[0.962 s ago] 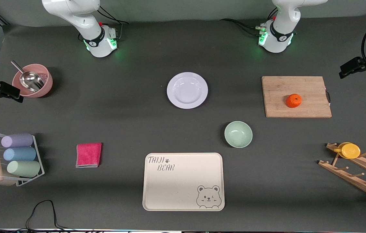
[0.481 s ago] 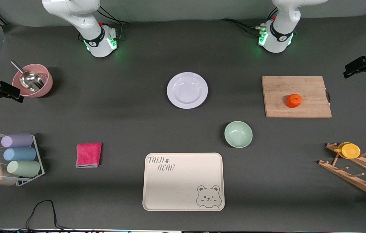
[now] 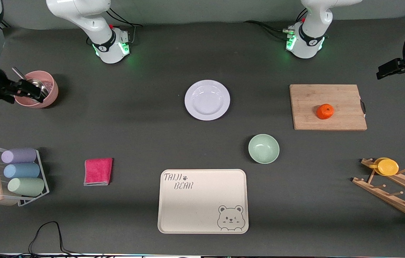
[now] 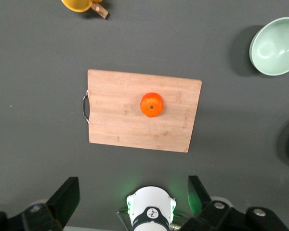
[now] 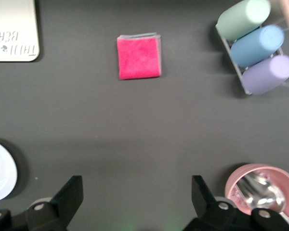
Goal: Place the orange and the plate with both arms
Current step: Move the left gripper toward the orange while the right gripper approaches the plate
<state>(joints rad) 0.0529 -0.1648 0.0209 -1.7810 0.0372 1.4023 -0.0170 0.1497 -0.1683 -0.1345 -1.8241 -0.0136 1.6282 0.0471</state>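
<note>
Both tools spread wide, empty | left tool (image 3: 385,70) is to be centred over orange (image 3: 325,111) | right tool (image 3: 27,91) is to be lowered at plate (image 3: 207,100) rim.

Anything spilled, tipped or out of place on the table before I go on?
Nothing stands out. The orange sits whole on the cutting board, the plate lies flat and bare, and the green bowl is upright. Both claws, left and right, are open and hold nothing.

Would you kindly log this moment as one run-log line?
small round orange: on wooden cutting board | pale lavender plate: on table | left gripper: open | right gripper: open
</note>
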